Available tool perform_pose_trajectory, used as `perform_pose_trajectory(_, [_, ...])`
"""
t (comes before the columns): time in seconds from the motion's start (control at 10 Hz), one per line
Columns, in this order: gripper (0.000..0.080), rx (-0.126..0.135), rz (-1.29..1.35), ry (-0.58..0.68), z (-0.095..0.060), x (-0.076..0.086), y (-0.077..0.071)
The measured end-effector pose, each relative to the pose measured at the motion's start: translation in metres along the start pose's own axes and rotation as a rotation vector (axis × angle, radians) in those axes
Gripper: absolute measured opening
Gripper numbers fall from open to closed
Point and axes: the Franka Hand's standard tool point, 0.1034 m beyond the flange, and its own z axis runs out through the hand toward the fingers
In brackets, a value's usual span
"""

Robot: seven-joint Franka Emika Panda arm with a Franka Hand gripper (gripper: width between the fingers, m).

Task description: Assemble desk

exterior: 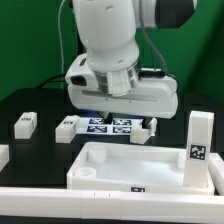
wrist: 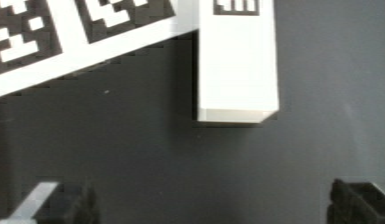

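The desk panel (exterior: 150, 160), white and rimmed with round corner sockets, lies at the front of the black table. One tagged white leg (exterior: 200, 135) stands upright at the panel's end on the exterior view's right. Behind the panel, my gripper (exterior: 141, 121) hangs low over another white leg (exterior: 144, 131) lying beside the marker board (exterior: 108, 125). In the wrist view that leg (wrist: 239, 60) lies ahead of my gripper (wrist: 210, 205). The dark fingertips (wrist: 56, 205) stand wide apart with only bare table between them. The gripper is open and holds nothing.
Two more white legs lie on the table: one (exterior: 25, 122) on the exterior view's left and one (exterior: 67, 128) against the marker board (wrist: 64, 35). A further white part (exterior: 3, 155) shows at the left edge. A white ledge (exterior: 60, 205) runs along the front.
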Motion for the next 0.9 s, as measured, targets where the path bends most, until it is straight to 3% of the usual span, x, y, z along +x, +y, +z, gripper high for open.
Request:
perform_pose_trajectory(0.3, [0.0649,-0.004,-0.044,-0.173,0.005,-0.008,-0.001])
perform_pose_trajectory(0.5, [0.0649,-0.008,-0.035,-0.269,0.009,-0.005,0.001])
perform_pose_trajectory(0.8, [0.0649,-0.041,0.008,-0.46,0.019,-0.013,-0.005])
perform_pose_trajectory(0.9, [0.0649,-0.045,0.003,-0.432,0.02,-0.005,-0.009])
